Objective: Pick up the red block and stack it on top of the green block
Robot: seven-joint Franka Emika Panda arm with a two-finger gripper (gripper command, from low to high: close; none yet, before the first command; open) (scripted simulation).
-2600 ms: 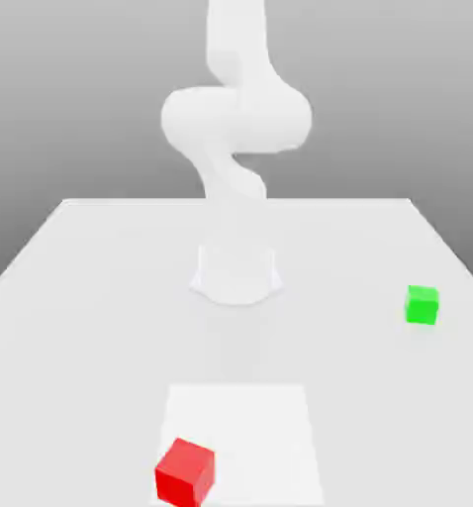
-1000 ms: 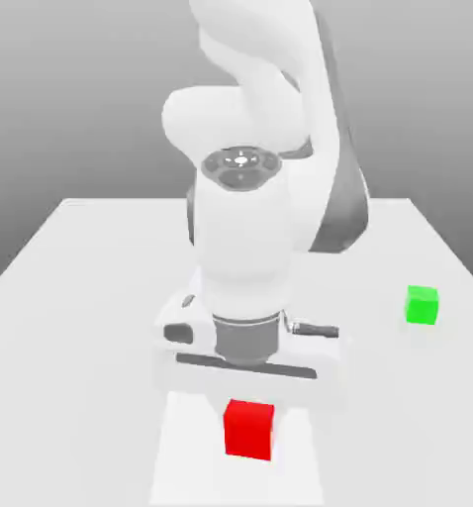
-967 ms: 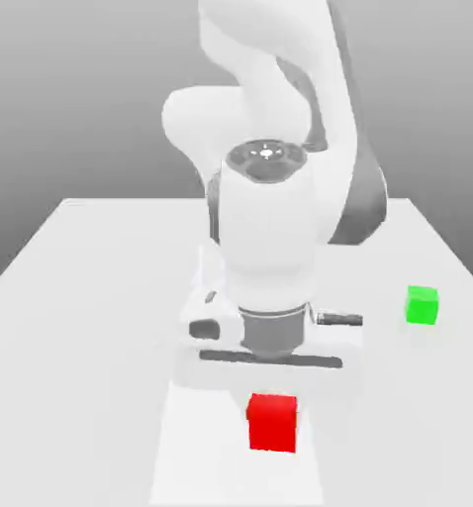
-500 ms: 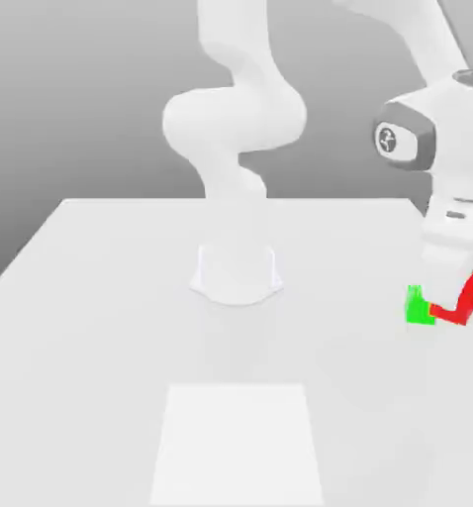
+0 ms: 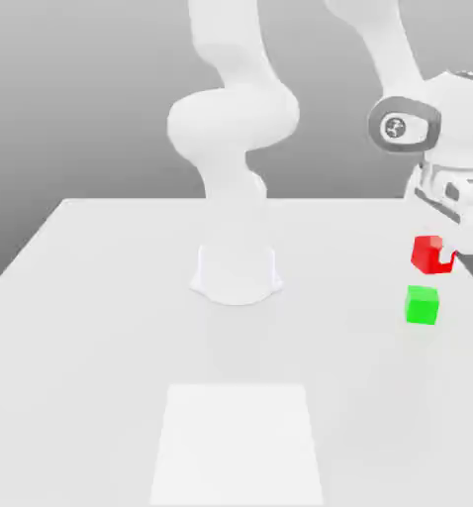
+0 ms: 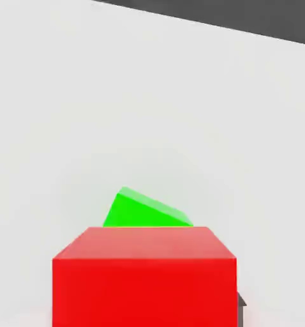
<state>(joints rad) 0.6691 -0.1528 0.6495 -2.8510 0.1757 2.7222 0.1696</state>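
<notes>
The gripper's fingers point(image 5: 446, 254) are closed on the red block point(image 5: 430, 254), holding it between them. Below the fingers, apart from the red block, the green block point(image 5: 422, 305) sits on the table point(image 5: 112, 327). Farther out from them lies a white square point(image 5: 237, 441), flat on the table.

1 pale, flat tabletop point(image 5: 112, 347) stretches before a plain grey backdrop point(image 5: 102, 99).

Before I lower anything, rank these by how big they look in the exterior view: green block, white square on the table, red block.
1. White square, clearly largest.
2. Red block and green block: too close to rank, since the claw partly covers the red one.
</notes>
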